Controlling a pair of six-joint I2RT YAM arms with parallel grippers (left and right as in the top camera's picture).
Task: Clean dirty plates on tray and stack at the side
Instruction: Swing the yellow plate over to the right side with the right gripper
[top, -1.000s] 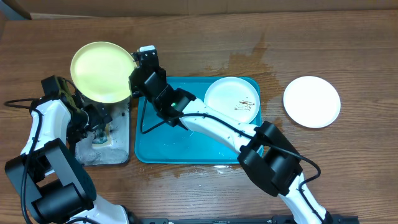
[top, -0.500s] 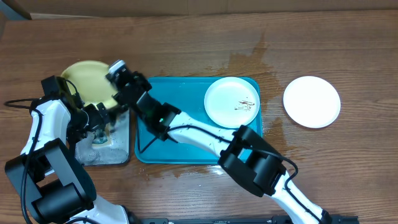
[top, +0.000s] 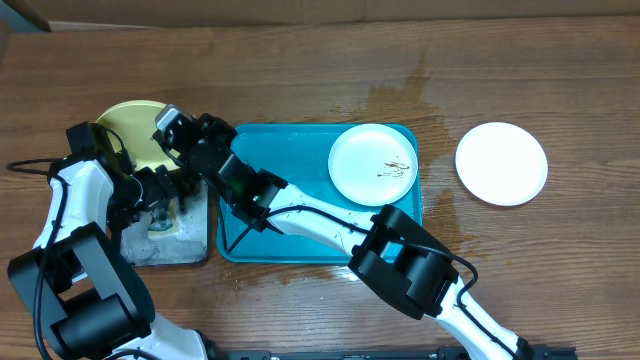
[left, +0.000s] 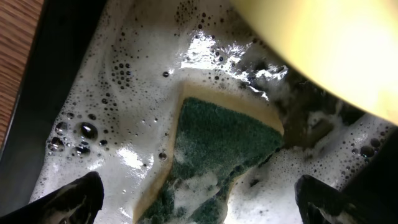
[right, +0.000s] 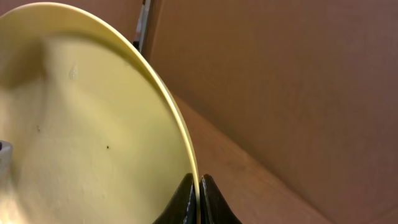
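Right gripper (right: 199, 198) is clamped on the rim of the pale yellow-green plate (right: 93, 124). In the overhead we see that plate tilted at upper left, over the black tray (left: 37, 112). Left gripper (left: 199, 205) has its jaws wide, above the green sponge (left: 217, 143) in foam. The smeared white plate (top: 372, 165) sits upper right in the turquoise tray (top: 300, 235). The other white plate (top: 501, 163) is on the table (top: 300, 60), far right.
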